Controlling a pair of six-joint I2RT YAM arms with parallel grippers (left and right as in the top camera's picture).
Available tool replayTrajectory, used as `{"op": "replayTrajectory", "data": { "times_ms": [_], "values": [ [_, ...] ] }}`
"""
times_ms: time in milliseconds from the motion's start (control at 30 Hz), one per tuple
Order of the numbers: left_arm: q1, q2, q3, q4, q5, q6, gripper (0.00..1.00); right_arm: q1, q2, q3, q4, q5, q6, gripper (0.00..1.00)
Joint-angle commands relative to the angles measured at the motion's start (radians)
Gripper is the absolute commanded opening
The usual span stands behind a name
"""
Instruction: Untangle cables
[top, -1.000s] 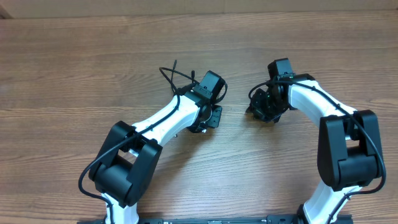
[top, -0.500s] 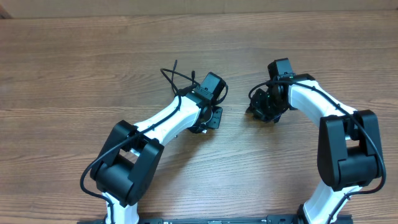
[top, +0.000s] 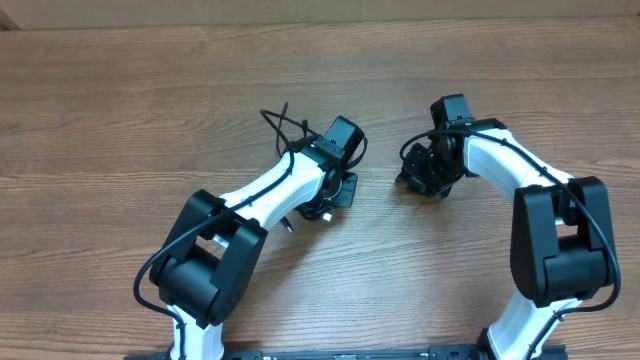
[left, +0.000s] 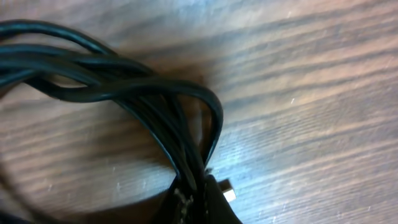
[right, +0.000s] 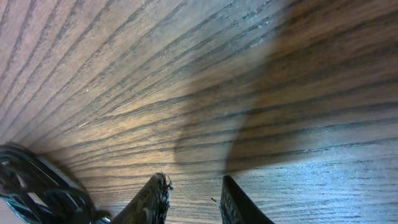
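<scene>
left fingers now pinched shut on the cables, their loop shifted slightly

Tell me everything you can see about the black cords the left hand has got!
The cords are thin, black and shiny, like rubbery plastic. Several strands run in a bundle, bend into a loop and go down into the shut left hand, which pinches them. A small silvery plug peeks out beside the fingers. The bundle lies over the wooden table. From above, loose loops stick out beyond the hand.
</scene>
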Motion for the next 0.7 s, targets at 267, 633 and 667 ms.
{"op": "replayTrajectory", "data": {
  "times_ms": [267, 633, 667],
  "values": [
    [0.124, 0.007, 0.125, -0.130, 0.199, 0.252, 0.04, -0.001, -0.004, -0.003, 0.037, -0.234, -0.188, 0.24],
    [0.334, 0.007, 0.125, -0.181, 0.671, 0.372, 0.06, 0.100, -0.004, -0.003, 0.142, -0.310, -0.188, 0.20],
    [0.342, 0.007, 0.125, -0.186, 0.675, 0.372, 0.07, 0.121, -0.004, -0.003, 0.165, -0.310, -0.188, 0.20]
  ]
}}
